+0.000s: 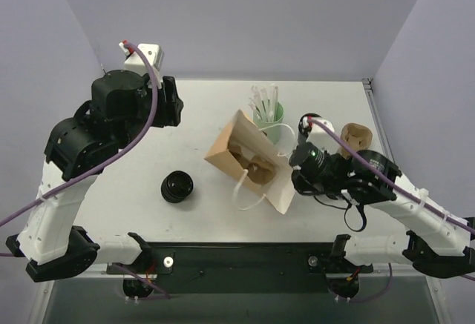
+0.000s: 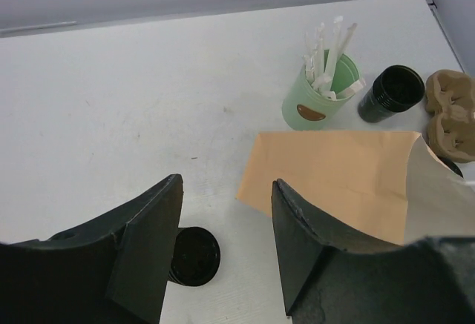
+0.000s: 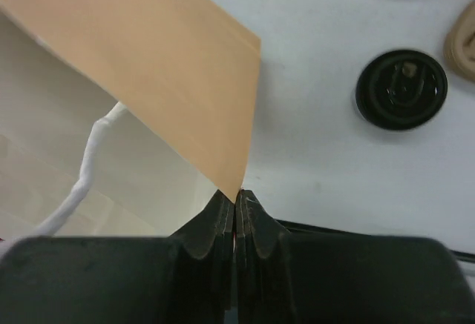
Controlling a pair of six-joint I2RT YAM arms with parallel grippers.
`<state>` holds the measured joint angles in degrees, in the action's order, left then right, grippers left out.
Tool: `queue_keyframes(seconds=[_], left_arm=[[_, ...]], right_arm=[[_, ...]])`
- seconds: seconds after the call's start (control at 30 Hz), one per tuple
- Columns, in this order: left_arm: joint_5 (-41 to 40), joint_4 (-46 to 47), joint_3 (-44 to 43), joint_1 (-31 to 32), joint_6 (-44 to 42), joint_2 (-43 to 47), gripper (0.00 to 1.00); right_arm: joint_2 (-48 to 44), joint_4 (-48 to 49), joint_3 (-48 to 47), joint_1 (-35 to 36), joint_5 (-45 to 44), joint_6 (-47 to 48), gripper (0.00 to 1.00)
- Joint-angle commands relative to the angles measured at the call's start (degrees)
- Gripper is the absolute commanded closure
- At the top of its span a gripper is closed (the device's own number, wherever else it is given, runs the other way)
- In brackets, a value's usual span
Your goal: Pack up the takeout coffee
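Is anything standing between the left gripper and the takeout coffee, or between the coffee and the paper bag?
Nothing visible. The takeout coffee shows in the gap of the open left gripper, and only bare table lies between it and the paper bag, whose rim the right gripper pinches.

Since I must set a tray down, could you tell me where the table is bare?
Bare: the wide stretch left of the green cup and paper bag, behind the black lids. Crowded: right of the bag, with cup carriers and right claw.
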<state>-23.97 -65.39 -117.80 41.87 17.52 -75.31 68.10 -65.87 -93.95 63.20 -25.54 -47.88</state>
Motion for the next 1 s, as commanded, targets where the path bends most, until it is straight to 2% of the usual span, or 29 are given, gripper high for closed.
queue_keyframes(seconds=[0.0,0.07,0.33,0.43,0.53,0.63,0.77,0.83,0.97], left_arm=[[-2.31,-0.27,4.05,-0.47,0.14,2.79,0.39],[-2.40,-0.27,5.64,-0.56,0.85,3.85,0.39],[-2.14,-0.44,8.29,-0.65,2.52,5.26,0.39],[-2.40,-0.71,8.20,-0.56,2.35,5.17,0.39],[-2.31,-0.88,8.37,-0.65,2.17,5.00,0.39],[-1.79,-1.15,9.69,-0.65,2.43,4.91,0.39],[-0.82,-1.06,12.06,-0.56,2.87,5.43,0.39],[-0.12,-1.24,13.20,-0.65,3.22,5.78,0.39],[1.46,-1.67,15.05,-0.65,3.75,6.40,0.39]], right_arm=[[-7.35,3.88,19.10,1.84,-0.83,-4.59,1.00],[-9.37,5.22,21.61,1.58,-0.47,-3.37,1.00],[-6.66,7.06,6.26,1.75,-6.18,9.98,1.00],[-7.01,11.72,2.92,3.95,-9.87,14.81,1.00],[-5.78,10.94,-0.08,4.30,-12.95,16.50,1.00],[-6.48,8.22,2.62,4.30,-12.17,12.56,1.00],[-5.61,0.69,7.82,4.21,-7.34,-0.51,1.00],[-2.20,-2.58,6.51,2.90,-3.23,-2.91,1.00],[3.44,-11.21,-0.69,0.43,-0.83,-4.94,1.00]])
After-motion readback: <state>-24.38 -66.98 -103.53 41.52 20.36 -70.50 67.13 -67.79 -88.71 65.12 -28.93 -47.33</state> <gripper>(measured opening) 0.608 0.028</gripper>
